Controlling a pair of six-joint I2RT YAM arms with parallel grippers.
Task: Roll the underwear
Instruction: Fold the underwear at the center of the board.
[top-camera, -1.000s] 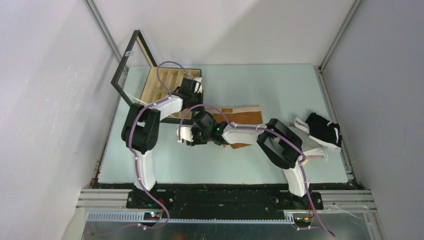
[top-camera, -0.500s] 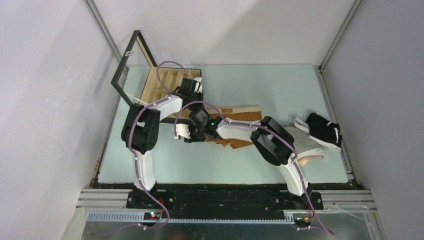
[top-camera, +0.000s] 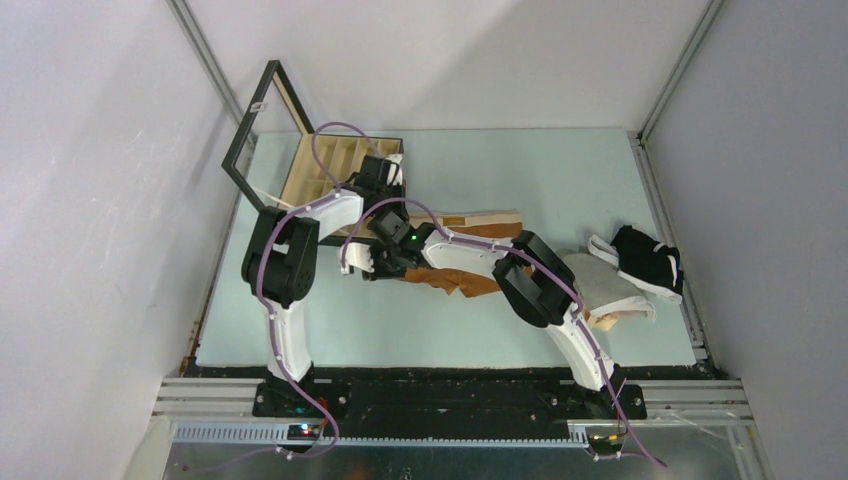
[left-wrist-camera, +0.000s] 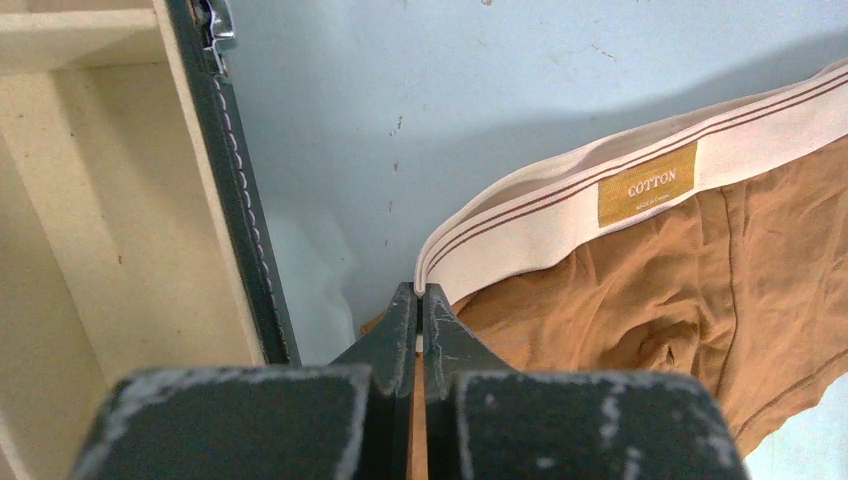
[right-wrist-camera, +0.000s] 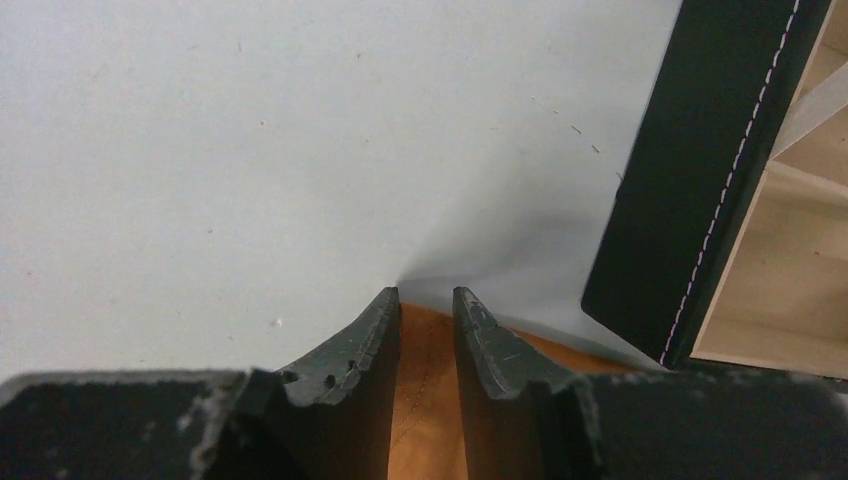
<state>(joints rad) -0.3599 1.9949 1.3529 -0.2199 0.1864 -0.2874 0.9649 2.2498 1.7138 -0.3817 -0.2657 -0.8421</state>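
Okay: compartment box (top-camera: 325, 175), lid up, sits just left of the left jaws. Left jaws are shut, pinching the end of the cream waistband (left-wrist-camera: 560, 215) of the rust-brown underwear (left-wrist-camera: 650, 300), which lies on the surface (top-camera: 520, 165) to their right. Right jaws are narrowly parted, rust-brown cloth filling the gap, not yet gripped; the box corner is just right of them. Well right of both jaws lies a heap: grey underwear (top-camera: 598, 280), black underwear (top-camera: 645, 255) with white trim.

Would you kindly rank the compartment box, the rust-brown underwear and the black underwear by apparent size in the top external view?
1. compartment box
2. rust-brown underwear, though it is partly covered
3. black underwear
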